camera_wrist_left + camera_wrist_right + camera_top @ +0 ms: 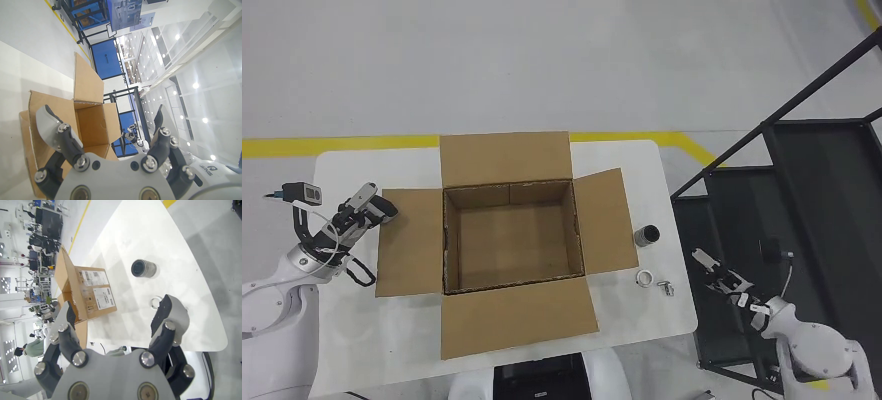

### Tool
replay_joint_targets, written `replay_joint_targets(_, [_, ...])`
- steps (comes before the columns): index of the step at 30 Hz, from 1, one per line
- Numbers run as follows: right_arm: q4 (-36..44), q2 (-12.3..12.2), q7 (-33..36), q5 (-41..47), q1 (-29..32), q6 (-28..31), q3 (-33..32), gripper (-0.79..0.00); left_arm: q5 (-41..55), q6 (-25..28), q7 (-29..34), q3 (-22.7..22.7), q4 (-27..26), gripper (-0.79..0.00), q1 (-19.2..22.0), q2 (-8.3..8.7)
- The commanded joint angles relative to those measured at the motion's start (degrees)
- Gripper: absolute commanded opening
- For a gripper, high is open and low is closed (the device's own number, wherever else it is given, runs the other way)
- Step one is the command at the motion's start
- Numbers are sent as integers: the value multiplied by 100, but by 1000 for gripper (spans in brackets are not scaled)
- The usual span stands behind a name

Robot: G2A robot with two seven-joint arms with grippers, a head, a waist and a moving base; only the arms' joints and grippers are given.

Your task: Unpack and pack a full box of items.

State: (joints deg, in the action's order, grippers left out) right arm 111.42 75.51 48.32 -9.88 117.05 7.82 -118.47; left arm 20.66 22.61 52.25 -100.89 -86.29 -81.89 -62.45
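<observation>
Cardboard box (510, 240) sits in the middle of the white counter (392, 330), opened out flat on all four sides, and its floor is bare as far as the top view shows. Three small things lie on the counter between the right flap (607, 222) and the right edge. One is a dark metal cylinder (144, 268), standing upright. Closer to the near right corner lies a white ring (151, 302), and just beside it a small metal part (664, 288), too small to tell what it is.

Left jaws hang over the left edge of the counter, just beside the left flap (412, 242), spread wide and holding nothing. Right jaws hang just beyond the right edge, near the ring and the small part, likewise spread and empty.

Unpacking looks finished, since nothing is in the box, though three things seem few for a full box. Packing does not appear to have begun: cylinder, ring and part all have to go back in, and the flaps perhaps folded shut after. Right jaws are the nearer pair for that, and the thin, flat ring is likely the hardest pick
</observation>
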Motion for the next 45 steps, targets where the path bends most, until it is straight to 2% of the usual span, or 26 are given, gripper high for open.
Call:
replay_joint_targets(1, [-149, -11, -30, -489, -37, -19, 273, 0, 0, 0, 0, 0, 0, 0, 0, 0])
replay_joint_targets(11, [-1017, -89, -34, -1923, -373, -191, 1076, 0, 0, 0, 0, 0, 0, 0, 0, 0])
replay_joint_targets(25, [-1820, -159, -92, -2228, -920, -646, 1462, 0, 0, 0, 0, 0, 0, 0, 0, 0])
replay_joint_targets(27, [-1868, -170, -87, -2243, -949, -697, 1484, -160, 0, 0, 0, 0, 0, 0, 0, 0])
replay_joint_targets(28, [-1892, -177, -85, -2269, -965, -711, 1496, -345, 0, 0, 0, 0, 0, 0, 0, 0])
replay_joint_targets(29, [-1918, -182, -88, -2278, -980, -718, 1509, -409, 0, 0, 0, 0, 0, 0, 0, 0])
replay_joint_targets(38, [-2040, -235, -38, -2316, -1072, -769, 1576, -560, 0, 0, 0, 0, 0, 0, 0, 0])
replay_joint_targets(45, [-2118, -274, -96, -2371, -1118, -795, 1615, -499, 0, 0, 0, 0, 0, 0, 0, 0])
